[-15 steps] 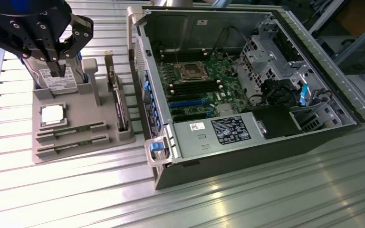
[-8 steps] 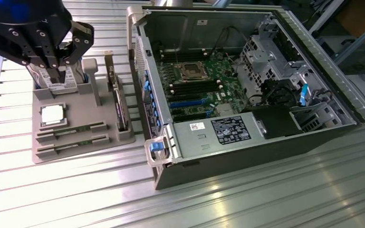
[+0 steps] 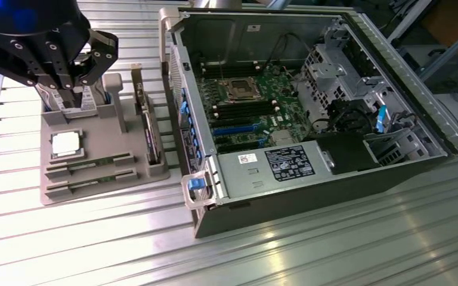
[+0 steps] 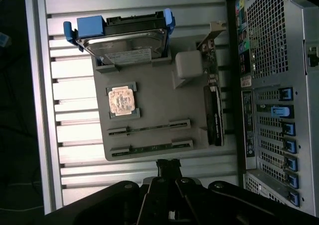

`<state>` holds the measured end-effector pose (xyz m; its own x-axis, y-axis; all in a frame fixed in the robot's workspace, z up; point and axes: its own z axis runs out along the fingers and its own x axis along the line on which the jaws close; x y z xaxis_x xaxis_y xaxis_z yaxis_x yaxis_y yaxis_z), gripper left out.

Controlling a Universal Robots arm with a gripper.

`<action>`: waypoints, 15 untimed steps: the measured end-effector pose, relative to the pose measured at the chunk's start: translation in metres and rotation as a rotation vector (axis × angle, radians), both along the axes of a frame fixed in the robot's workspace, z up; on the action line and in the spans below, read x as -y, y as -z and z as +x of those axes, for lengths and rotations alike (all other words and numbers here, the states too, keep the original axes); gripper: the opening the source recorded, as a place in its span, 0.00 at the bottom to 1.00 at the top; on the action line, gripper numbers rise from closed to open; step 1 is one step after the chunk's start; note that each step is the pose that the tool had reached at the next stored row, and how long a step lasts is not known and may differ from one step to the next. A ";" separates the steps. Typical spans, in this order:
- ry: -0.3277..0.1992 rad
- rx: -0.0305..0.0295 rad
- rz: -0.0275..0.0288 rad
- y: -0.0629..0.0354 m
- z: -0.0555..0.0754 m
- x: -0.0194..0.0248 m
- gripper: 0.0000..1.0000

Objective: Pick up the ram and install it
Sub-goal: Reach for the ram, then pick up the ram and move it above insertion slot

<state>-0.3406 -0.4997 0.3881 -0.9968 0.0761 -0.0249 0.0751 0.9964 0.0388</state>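
The ram (image 4: 149, 128) and its twin (image 4: 149, 148) are seen lying in parallel slots of the gray tray (image 4: 159, 100), beside the CPU chip (image 4: 121, 101). The gripper (image 3: 71, 89) is held above the tray, clenched on nothing.

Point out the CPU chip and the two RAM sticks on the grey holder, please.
CPU chip (image 4: 122, 101), wrist view, centre of its top face.
RAM stick nearer the CPU chip (image 4: 148, 128), wrist view, middle of its length.
Outer RAM stick (image 4: 150, 147), wrist view, middle of its length.
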 end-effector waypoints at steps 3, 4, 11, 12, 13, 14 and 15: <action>0.000 0.0000 0.0000 0.0000 0.000 0.0000 0.10; 0.000 0.0000 0.0000 0.0000 0.000 0.0000 0.10; -0.047 -0.0001 0.0000 0.0000 0.000 0.0000 0.10; -0.057 0.0000 0.0000 0.0000 0.000 0.0000 0.10; -0.069 0.0000 0.0000 0.0000 0.000 0.0000 0.10; -0.078 0.0000 0.0000 0.0000 0.000 0.0000 0.10; -0.086 0.0000 0.0000 0.0000 0.000 0.0000 0.10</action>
